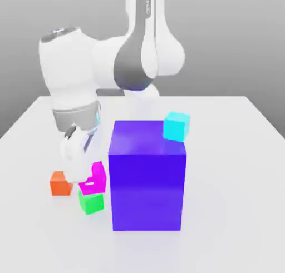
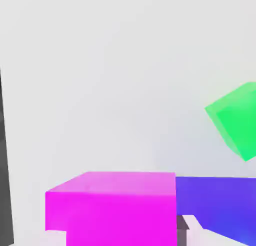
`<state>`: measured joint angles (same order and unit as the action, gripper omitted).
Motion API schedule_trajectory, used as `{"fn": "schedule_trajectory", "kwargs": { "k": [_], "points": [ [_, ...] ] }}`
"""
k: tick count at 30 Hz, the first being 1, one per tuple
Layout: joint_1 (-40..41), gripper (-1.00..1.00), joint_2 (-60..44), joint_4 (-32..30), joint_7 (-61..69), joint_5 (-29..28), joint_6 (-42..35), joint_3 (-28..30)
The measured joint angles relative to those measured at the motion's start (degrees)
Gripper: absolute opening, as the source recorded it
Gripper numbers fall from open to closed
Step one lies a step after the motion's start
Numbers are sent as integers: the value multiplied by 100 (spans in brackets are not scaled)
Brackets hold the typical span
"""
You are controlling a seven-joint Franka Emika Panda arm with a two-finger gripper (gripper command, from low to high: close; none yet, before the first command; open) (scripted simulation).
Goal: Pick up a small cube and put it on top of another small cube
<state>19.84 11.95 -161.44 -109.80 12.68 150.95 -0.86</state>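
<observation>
The magenta cube [image 1: 94, 177] [image 2: 112, 207] hangs tilted off the table, with my gripper [image 1: 91, 180] [image 2: 112, 230] shut on it. The green cube [image 1: 91, 202] rests on the table just below it in the exterior view. In the hand view the green cube [image 2: 237, 119] lies off to one side of the held magenta cube, with a gap between them. Whether the two cubes touch I cannot tell from the exterior view. The white hand [image 1: 78, 147] reaches down from above on the exterior view's left.
A big blue-purple block [image 1: 147, 177] [image 2: 215, 202] stands right beside the cubes, on the exterior view's right. An orange cube [image 1: 60, 184] sits on the table to their left. A cyan cube [image 1: 177, 126] sits on the block's far top corner.
</observation>
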Motion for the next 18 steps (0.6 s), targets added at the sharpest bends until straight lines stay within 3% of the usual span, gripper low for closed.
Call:
{"fn": "schedule_trajectory", "kwargs": {
  "k": [6,16,17,18],
  "points": [
    [838,-100,215,-777,-1104,-1054,429,-296],
    [1036,-100,-1151,-753,-1364,-1393,1770,-381],
    [1068,100,-1252,-754,-1349,-1373,1871,-393],
    [1075,100,-1252,-754,-1349,-1373,1872,-394]
  ]
}}
